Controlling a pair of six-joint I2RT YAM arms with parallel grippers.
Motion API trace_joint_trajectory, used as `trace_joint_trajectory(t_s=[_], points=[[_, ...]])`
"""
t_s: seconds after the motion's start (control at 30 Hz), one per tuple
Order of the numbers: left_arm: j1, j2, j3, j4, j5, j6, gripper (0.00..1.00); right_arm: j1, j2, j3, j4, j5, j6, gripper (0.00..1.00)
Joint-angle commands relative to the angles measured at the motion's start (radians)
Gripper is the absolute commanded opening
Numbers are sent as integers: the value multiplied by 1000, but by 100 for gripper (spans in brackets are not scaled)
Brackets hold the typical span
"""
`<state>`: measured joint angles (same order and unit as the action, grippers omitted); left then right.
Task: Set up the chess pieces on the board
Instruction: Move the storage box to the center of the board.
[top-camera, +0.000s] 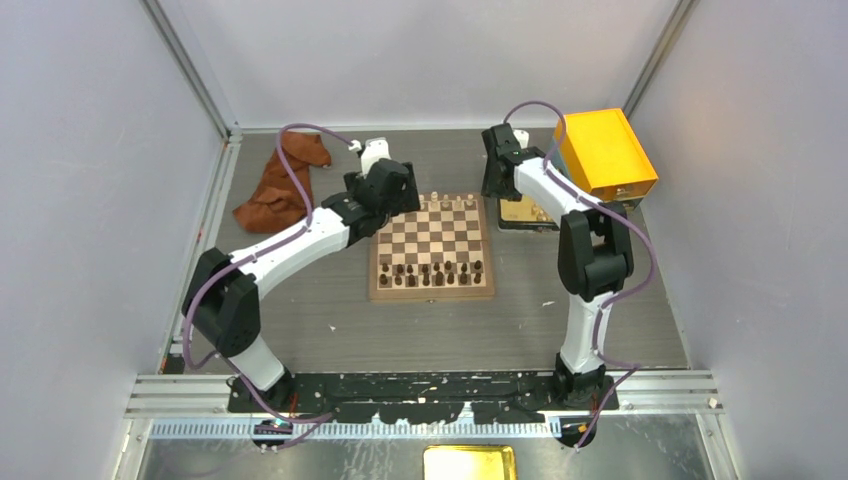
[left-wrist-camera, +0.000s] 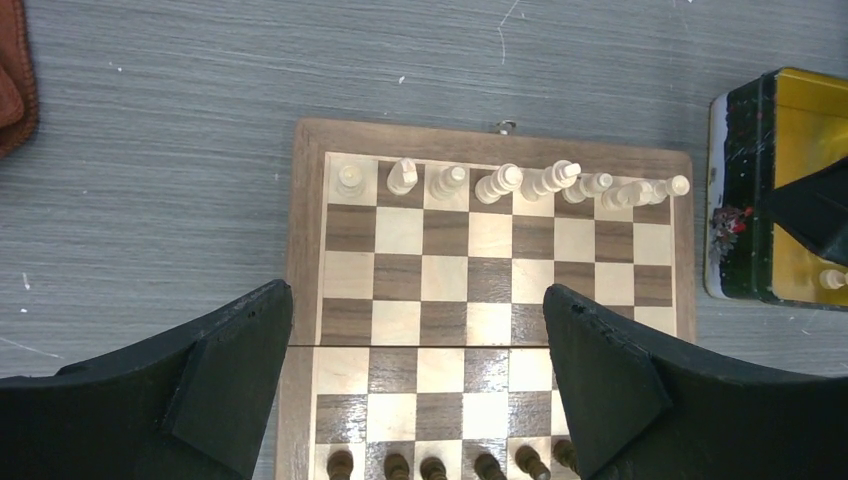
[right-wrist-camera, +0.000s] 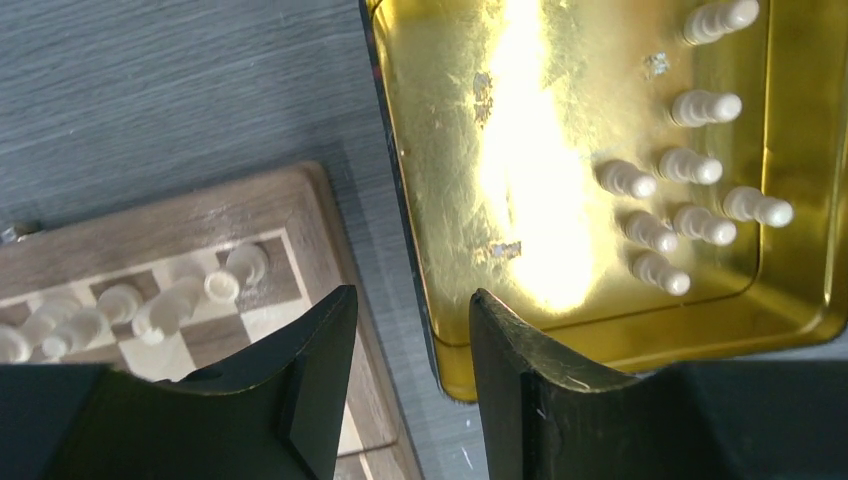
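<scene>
The board (top-camera: 432, 240) lies mid-table, with a row of cream chess pieces (top-camera: 455, 203) along its far edge and dark chessmen (top-camera: 435, 272) on its near rows. Seen from the left wrist, the cream pieces (left-wrist-camera: 498, 182) fill the far row of the board (left-wrist-camera: 308, 200). My left gripper (left-wrist-camera: 417, 295) hangs open above the board's far left corner, holding nothing. In the right wrist view, several cream pawns (right-wrist-camera: 688, 166) lie in a golden tray (right-wrist-camera: 440, 200). My right gripper (right-wrist-camera: 412, 297) is open and empty over the gap between the board's corner (right-wrist-camera: 310, 215) and the tray.
The golden tray (top-camera: 527, 212) sits just right of the board, with an orange-yellow box (top-camera: 605, 152) to its right. A brown cloth (top-camera: 283, 180) lies at the far left. Grey walls enclose the table on three sides.
</scene>
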<state>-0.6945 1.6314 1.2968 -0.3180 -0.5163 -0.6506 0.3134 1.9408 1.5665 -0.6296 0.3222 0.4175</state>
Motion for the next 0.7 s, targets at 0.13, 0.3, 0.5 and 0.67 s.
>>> trace_joint_trajectory(t_s=[0.13, 0.3, 0.5, 0.67], points=[[6, 33, 57, 54, -33, 26, 96, -34, 86, 137, 38, -26, 6, 50], [12, 46, 61, 69, -31, 28, 96, -41, 141, 180, 29, -46, 6, 43], [17, 69, 73, 76, -28, 27, 96, -50, 188, 215, 22, -53, 3, 41], [22, 80, 78, 83, -26, 26, 96, -61, 212, 233, 21, -63, 1, 30]])
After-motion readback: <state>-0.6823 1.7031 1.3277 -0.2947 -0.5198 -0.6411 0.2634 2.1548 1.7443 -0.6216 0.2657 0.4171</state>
